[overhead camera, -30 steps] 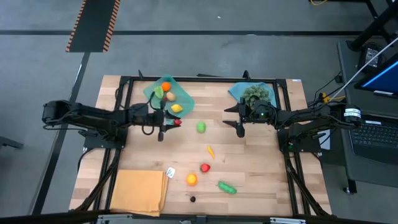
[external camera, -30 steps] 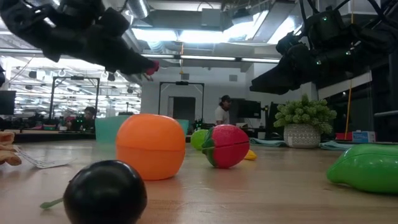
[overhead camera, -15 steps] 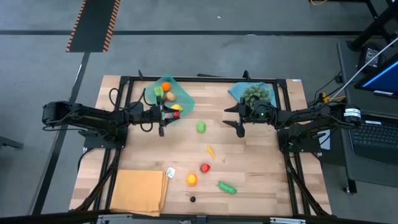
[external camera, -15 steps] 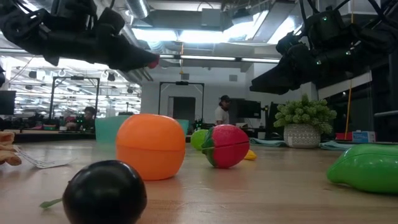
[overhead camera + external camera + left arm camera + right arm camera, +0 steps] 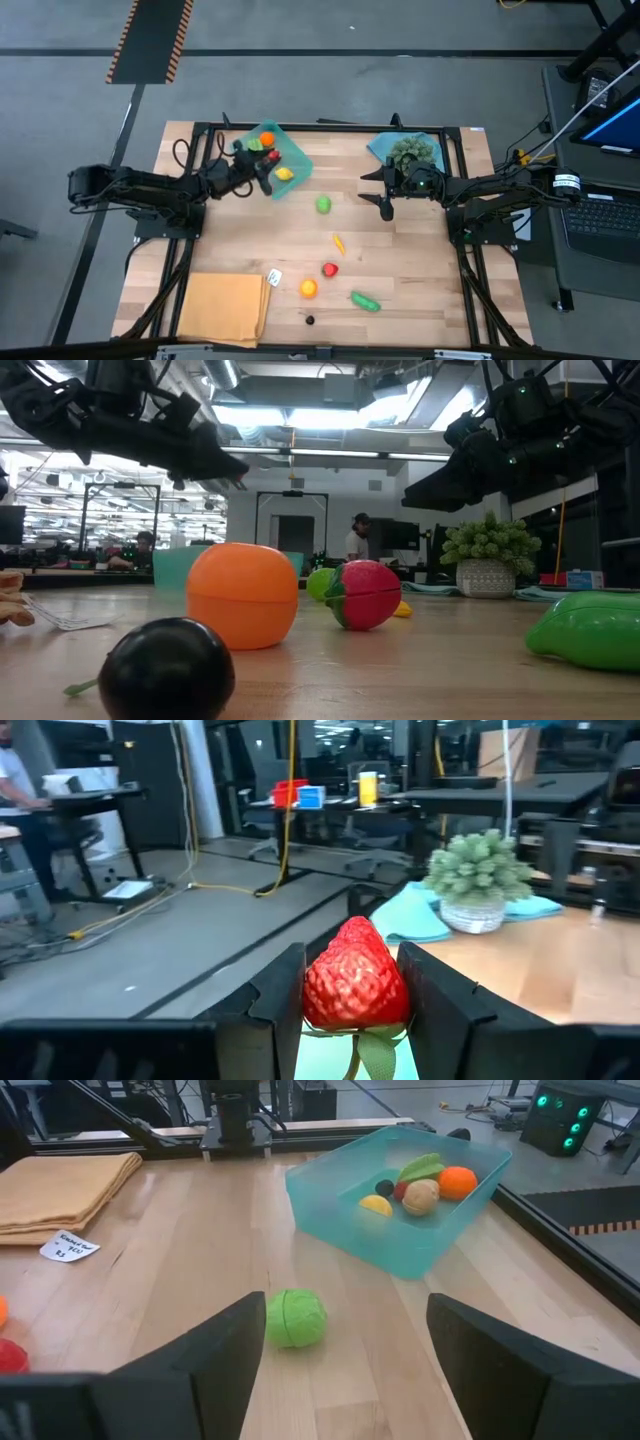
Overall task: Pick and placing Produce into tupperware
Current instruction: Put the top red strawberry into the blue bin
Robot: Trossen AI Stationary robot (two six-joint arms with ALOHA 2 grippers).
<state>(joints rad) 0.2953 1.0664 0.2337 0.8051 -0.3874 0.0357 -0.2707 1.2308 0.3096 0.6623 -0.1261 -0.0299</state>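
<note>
The left arm is reaching in from the table's left side, its left gripper point(image 5: 268, 158) hanging above the far-left part of the table with its fingers point(image 5: 275, 1005) clamping a small piece. The right arm is waiting on the right, its right gripper point(image 5: 385, 192) holding its jaws wide apart.

I see the left end effector point(image 5: 268, 160), clamped on a strawberry point(image 5: 356, 982), over the tupperware point(image 5: 296, 157), crowding its opening. Bare tabletop point(image 5: 420, 260) lies between the arms, broken only by a green ball point(image 5: 323, 205). The right end effector point(image 5: 386, 201) hangs with fingers spread beside the potted plant point(image 5: 412, 152), blocking that corner.
</note>
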